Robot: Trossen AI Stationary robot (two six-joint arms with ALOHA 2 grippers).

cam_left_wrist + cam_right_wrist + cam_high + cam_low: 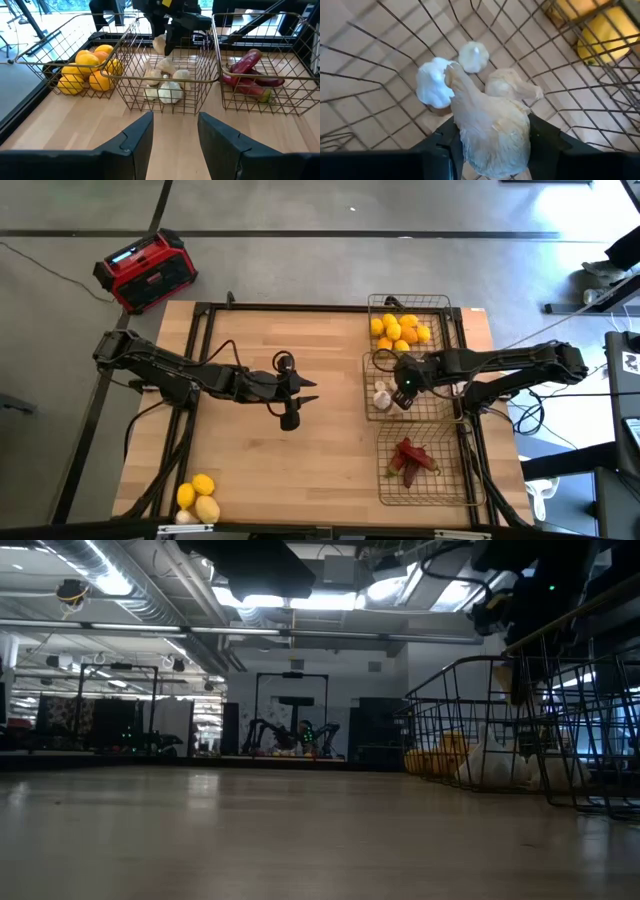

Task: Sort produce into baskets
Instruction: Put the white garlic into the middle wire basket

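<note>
Three wire baskets stand in a row along the table's right side. The far one holds lemons, the middle one garlic bulbs, the near one dark red chili peppers. My right gripper hangs over the middle basket, shut on a garlic bulb. My left gripper hovers open over the table's middle, nothing between its fingers. Loose lemons lie on the table's near left corner. My right gripper pinches the garlic bulb's two sides between its two fingers, coming steeply from above. The bulb is lifted clear of the basket floor, its pointed end toward the bulbs lying below it.
A red-and-black radio sits on the floor beyond the table's far left corner. Black frame rails run along the table's edges. Bare wood stretches from the table's middle to the baskets.
</note>
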